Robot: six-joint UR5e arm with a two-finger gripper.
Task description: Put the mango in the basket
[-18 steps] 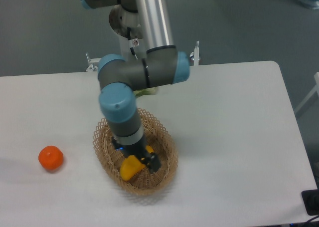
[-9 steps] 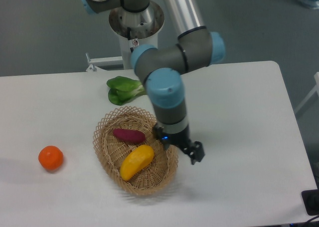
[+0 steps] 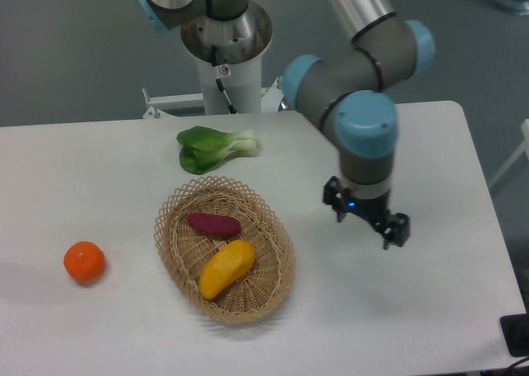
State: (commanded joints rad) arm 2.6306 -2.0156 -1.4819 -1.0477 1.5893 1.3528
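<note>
On a white table [image 3: 430, 145] with rounded corners over grey floor, the mango [image 3: 226, 268] is seen lying in the basket [image 3: 281, 227] beside a purple root [image 3: 214, 224], the gripper [image 3: 368, 219] held spread and empty over bare tabletop right of it, an orange [image 3: 84, 261] near the left edge, greens [image 3: 213, 148] behind.

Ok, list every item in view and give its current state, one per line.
Yellow oval mango: lying inside the basket, released.
Tan woven wicker basket: upright on the table, holding two items.
Purple-red sweet potato: lying in the basket beside the mango.
Round orange fruit: on the table, left of the basket.
Green leafy bok choy: lying on the table behind the basket.
Two-finger gripper: empty, right of the basket.
</note>
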